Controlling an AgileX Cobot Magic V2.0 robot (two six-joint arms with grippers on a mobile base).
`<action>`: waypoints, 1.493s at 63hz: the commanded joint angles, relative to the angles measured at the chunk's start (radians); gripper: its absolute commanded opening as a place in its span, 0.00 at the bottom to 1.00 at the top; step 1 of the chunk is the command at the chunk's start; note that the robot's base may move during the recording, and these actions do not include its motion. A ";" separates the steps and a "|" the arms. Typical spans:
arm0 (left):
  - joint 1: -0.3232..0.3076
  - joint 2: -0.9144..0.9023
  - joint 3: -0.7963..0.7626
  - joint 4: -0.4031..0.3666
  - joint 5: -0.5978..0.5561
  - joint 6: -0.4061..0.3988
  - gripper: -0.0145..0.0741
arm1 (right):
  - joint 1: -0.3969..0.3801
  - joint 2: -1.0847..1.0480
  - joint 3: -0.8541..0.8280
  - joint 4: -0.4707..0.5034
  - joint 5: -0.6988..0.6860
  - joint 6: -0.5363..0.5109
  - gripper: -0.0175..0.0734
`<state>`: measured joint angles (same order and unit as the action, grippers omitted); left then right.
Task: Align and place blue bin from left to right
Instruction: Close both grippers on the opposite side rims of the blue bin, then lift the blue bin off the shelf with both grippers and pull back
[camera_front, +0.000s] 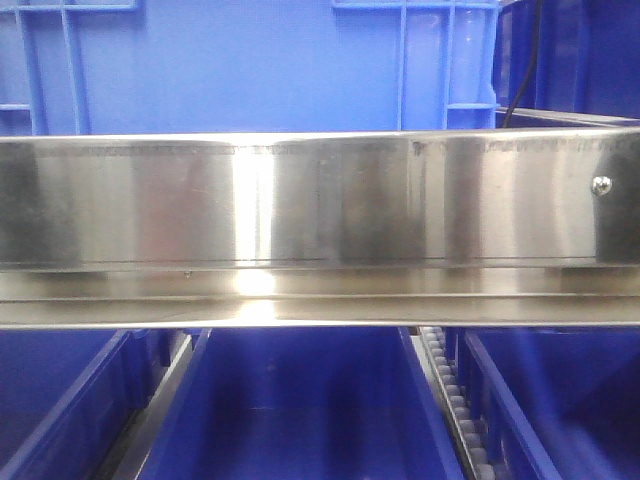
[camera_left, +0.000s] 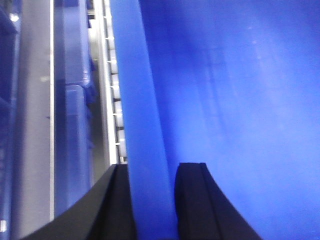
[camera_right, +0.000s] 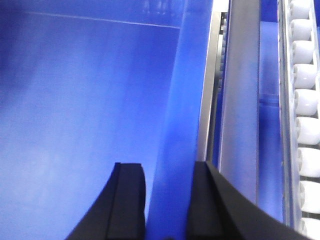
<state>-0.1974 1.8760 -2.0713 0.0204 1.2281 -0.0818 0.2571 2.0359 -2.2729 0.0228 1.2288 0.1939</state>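
My left gripper (camera_left: 152, 175) straddles one side wall of the blue bin (camera_left: 240, 100), one black finger (camera_left: 117, 205) outside at 7 o'clock and the other inside at 6 o'clock, and the wall fills the gap between them, so I am pinching it. From this wrist the bin's smooth inner face spreads from 12 to 4 o'clock. A roller track (camera_left: 116, 100) runs just beside the wall's outer side toward 11 o'clock, and a neighbouring crate (camera_left: 72, 110) lies beyond it at 9 o'clock. My right gripper (camera_right: 167, 170) pinches the opposite wall of the blue bin (camera_right: 75, 125) the same way, its fingers pressed against either face. The bin's inside lies from 8 to 12 o'clock, and a steel rail (camera_right: 240, 100) and a line of white rollers (camera_right: 305, 100) run outside it at 1 to 3 o'clock. In the front view a steel beam (camera_front: 320, 200) crosses the middle. Below it, at 6 o'clock, an open blue crate (camera_front: 300, 410) sits between two tracks, and I cannot tell whether it is the one I hold
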 joint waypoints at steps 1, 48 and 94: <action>-0.006 -0.007 -0.008 -0.102 -0.024 0.004 0.04 | 0.002 -0.007 -0.006 0.072 -0.008 -0.019 0.02; -0.006 -0.029 -0.263 -0.297 -0.007 0.004 0.04 | 0.002 -0.185 -0.012 0.178 -0.117 -0.019 0.02; -0.006 -0.054 -0.263 -0.348 -0.007 0.002 0.04 | 0.002 -0.195 -0.030 0.228 -0.247 -0.019 0.02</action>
<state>-0.1731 1.8657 -2.3133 -0.1157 1.3178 -0.0783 0.2288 1.8655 -2.2824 0.1059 1.1135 0.2060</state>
